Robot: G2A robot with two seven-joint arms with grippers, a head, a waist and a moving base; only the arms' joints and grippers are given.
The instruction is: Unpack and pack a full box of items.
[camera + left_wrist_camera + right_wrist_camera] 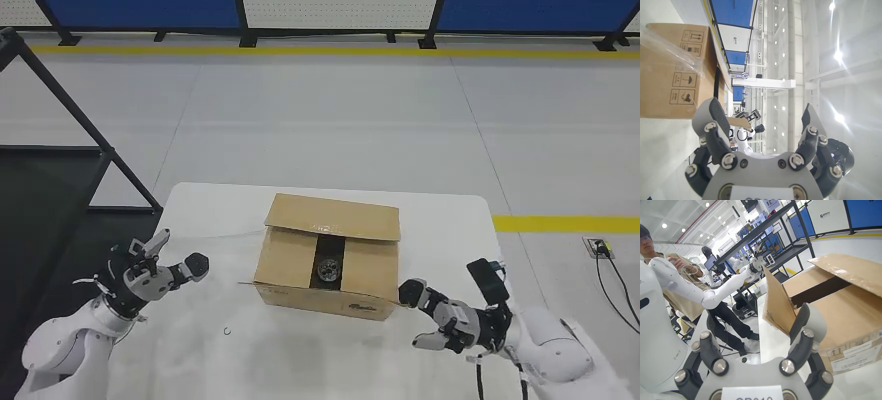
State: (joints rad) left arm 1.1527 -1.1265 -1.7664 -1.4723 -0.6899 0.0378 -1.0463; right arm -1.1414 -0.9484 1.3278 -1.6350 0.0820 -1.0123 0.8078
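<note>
Brown corrugated cardboard box (372, 268) sits mid-worktop, and I'll work outward to it from my own side.

Closest to me are the two claws, both spread wide and holding nothing. My left claw (180, 252) hangs off the box's left side, well apart from it. My right claw (420, 318) is just beside the box's near right corner; I cannot tell whether a fingertip touches the card. On the white worktop (300, 350) between them lies a small ring-like thing (228, 331), too small to identify.

The box's near wall looks flat and square, so I judge the card stiff there. The top flaps are unsealed and loose. From my right wrist one short flap (772, 298) stands up at the corner, and from my left wrist a strip of clear tape (677, 55) dangles off the left end. In the gap between the top flaps I see a dark round item (328, 268), unclear what.

Farthest off, the long rear flap (335, 218) is partly lifted.

My read is that a full box will be heavy, and the flaps will bend or tear if they carry weight. I'd pinch each flap at its free edge only to fold it back. If I shift the box, I'd press on opposite walls low down. The tape looks slick and clingy, so I'd keep the pads off it.
</note>
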